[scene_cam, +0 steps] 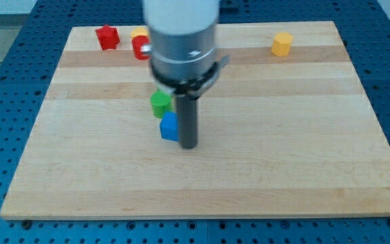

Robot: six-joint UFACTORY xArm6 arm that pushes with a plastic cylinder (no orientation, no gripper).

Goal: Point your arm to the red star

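The red star (107, 36) lies near the view's top left corner of the wooden board (283, 163). My tip (189, 146) rests on the board near the middle, just right of a blue block (169, 127) and touching or nearly touching it. A green block (160, 103) sits just above the blue one. The tip is far below and right of the red star.
A red round block (140, 48) lies right of the star, partly behind the arm, with a yellow block (139, 32) just above it. A yellow hexagonal block (282, 44) sits at the view's top right. The arm's body (183, 41) hides part of the top middle.
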